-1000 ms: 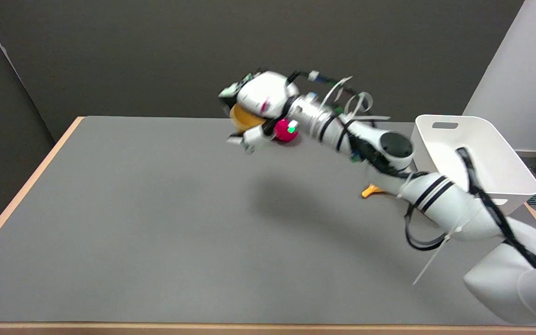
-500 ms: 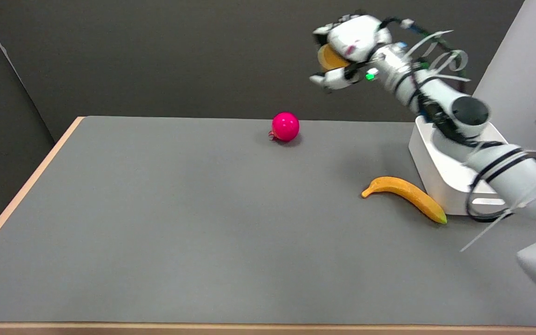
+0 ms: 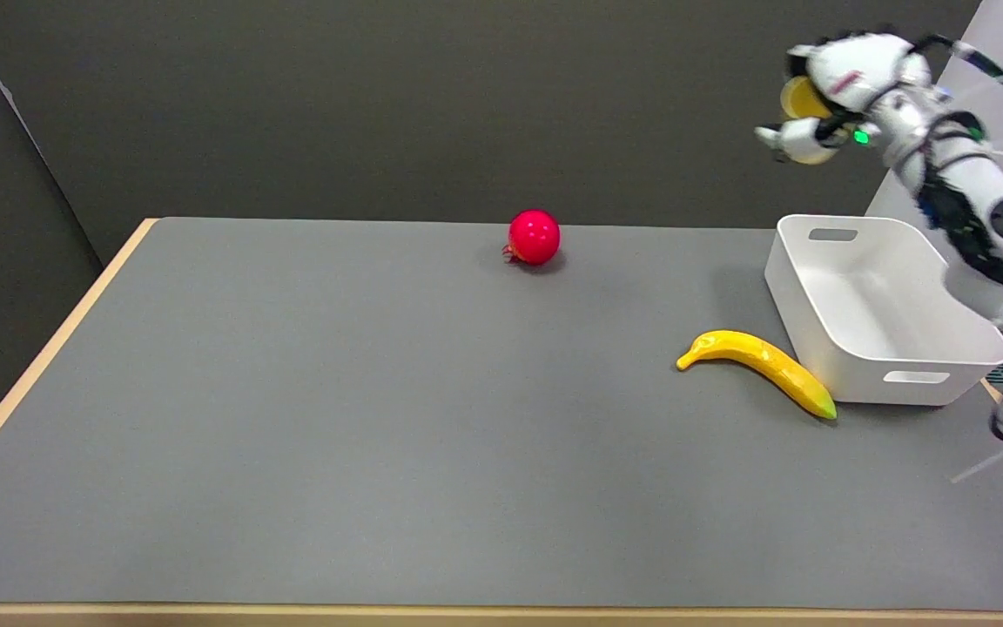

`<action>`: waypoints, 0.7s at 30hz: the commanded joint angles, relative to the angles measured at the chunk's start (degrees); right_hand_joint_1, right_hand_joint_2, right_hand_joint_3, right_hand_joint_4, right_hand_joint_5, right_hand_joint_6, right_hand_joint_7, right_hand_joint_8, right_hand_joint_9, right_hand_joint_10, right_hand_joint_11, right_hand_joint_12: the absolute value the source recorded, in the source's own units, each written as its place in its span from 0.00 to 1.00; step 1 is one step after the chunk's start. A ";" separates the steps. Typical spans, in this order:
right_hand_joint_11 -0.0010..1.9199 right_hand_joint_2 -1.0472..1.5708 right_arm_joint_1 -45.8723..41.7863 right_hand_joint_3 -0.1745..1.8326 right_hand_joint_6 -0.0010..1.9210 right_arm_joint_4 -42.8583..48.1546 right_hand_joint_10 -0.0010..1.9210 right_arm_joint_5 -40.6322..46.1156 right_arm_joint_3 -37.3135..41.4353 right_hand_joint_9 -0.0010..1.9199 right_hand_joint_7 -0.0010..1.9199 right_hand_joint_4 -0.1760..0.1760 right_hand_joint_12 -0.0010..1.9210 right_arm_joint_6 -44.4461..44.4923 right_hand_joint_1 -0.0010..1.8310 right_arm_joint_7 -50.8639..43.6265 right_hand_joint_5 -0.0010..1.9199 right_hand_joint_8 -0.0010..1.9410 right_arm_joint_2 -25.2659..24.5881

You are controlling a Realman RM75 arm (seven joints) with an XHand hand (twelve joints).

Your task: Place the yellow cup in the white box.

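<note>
My right hand is high in the air at the upper right and grips the yellow cup, of which only a small yellow part shows between the fingers. The white box stands on the table's right side, below the hand and a little to its right. Nothing shows inside the box. The hand and cup hang well above the box's far rim.
A yellow banana lies on the grey table just left of the box. A pink-red ball sits near the far edge, mid-table. The table's right edge runs close beside the box.
My right hand has carried the yellow cup up and to the right, from over the ball at the table's far side to high above the box. The banana and the box have come out from behind the arm.
</note>
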 commanded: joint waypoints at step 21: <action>0.19 0.82 -20.96 0.44 1.00 -9.51 1.00 -1.85 11.98 0.50 0.33 0.41 1.00 -5.77 0.44 9.75 0.27 1.00 0.68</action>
